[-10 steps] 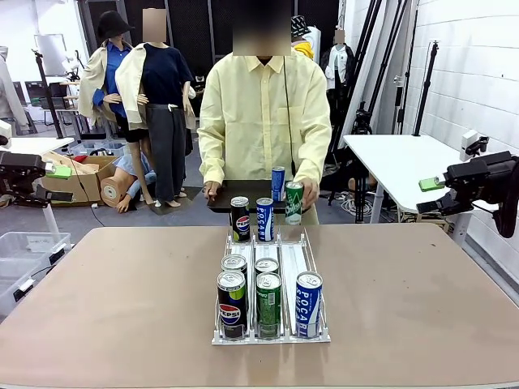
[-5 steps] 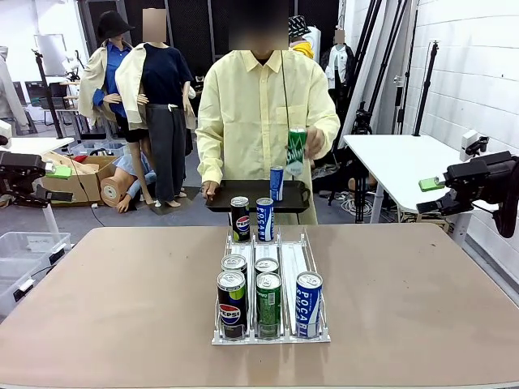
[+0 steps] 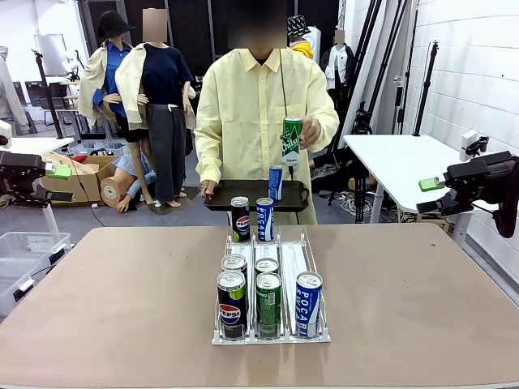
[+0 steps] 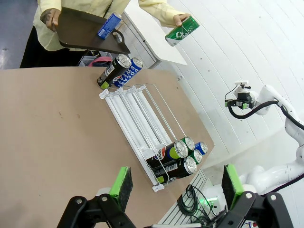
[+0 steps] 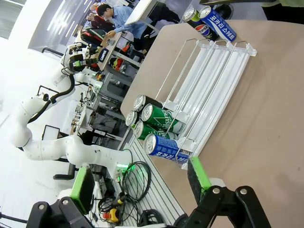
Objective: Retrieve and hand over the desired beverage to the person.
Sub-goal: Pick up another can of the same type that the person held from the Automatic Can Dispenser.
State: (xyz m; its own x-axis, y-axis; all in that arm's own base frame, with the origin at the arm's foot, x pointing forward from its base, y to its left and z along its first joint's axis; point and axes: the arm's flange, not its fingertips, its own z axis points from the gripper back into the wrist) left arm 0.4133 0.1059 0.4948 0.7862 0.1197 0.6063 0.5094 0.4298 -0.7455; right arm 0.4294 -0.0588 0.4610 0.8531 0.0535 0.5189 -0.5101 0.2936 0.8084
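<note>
Front view: the person [image 3: 259,113] holds a green can [image 3: 292,140] above a black tray [image 3: 235,197]; left gripper [image 4: 176,179] and right gripper [image 5: 141,176] gape wide, empty.

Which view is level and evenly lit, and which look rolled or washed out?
Front view: level, evenly lit; the can rack casts only a faint shadow on the table. Left wrist view: rolled, so the table slants. Right wrist view: rolled sideways, upper-left background washed out, the blue Pocari can sharp.
</note>
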